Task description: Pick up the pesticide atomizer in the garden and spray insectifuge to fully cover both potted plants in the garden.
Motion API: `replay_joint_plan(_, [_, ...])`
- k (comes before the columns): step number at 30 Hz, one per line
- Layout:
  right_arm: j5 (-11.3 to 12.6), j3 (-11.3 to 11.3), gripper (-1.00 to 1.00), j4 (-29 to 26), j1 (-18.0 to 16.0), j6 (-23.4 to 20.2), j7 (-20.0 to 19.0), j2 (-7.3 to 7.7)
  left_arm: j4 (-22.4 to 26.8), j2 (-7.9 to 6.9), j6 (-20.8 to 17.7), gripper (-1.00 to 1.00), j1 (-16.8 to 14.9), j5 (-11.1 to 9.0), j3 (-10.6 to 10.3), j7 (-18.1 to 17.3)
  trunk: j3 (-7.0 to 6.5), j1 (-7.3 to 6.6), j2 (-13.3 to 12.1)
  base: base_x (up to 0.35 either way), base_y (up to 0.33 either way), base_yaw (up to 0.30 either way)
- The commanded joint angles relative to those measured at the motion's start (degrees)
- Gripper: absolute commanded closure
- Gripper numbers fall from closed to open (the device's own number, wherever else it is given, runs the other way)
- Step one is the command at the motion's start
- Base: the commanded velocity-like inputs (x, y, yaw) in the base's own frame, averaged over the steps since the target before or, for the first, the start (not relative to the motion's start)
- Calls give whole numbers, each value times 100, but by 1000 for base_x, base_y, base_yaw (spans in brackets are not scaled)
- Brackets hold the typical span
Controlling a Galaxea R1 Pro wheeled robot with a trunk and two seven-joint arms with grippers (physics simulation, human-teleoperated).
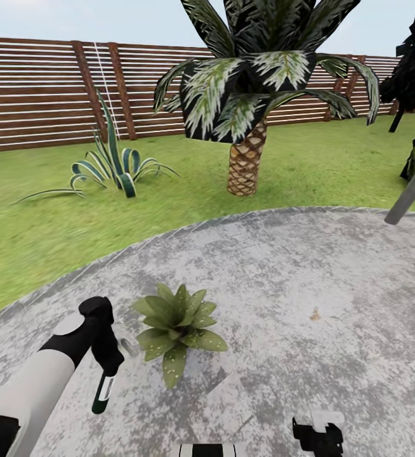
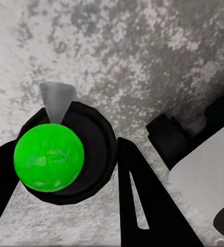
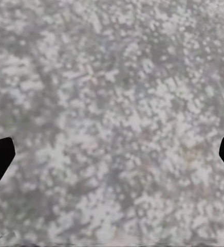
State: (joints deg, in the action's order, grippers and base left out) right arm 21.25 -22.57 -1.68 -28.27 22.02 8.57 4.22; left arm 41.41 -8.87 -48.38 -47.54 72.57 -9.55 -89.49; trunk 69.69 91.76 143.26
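Atomizer (image 1: 103, 390), rigid and light by its look, hangs clamped in the left gripper (image 1: 109, 368) beside one potted plant (image 1: 176, 330). Holding around the body suits it. Right gripper (image 3: 112, 159) jaws stand wide apart, empty.

The plant (image 1: 177, 330) has green leaves with pale dots, the paving (image 1: 309, 285) is grey with white blotches, the lawn (image 1: 55, 216) is green, the fence (image 1: 36, 95) is brown with stripes, the atomizer (image 2: 49, 157) is bright green and black.
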Motion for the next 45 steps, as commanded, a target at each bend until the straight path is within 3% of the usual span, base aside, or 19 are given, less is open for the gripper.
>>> replay_joint_plan(1, [36,-50,-100,1,-3,13,22,0,8,-4,-76,100,-4,32,-21,-51,4,-1,2,0,302,-260])
replay_joint_plan(22, [38,-54,-100,1,-3,12,22,0,8,17,-236,100,67,44,-4,-51,4,-1,2,12,289,-290])
replay_joint_plan(30, [38,-55,-100,1,-3,12,22,-2,3,-6,-228,100,85,39,-16,-51,4,-1,2,-6,17,-252])
replay_joint_plan(45, [38,-55,-100,1,-3,5,22,-9,1,-34,-233,100,79,29,-2,-51,4,-1,2,-260,161,-110])
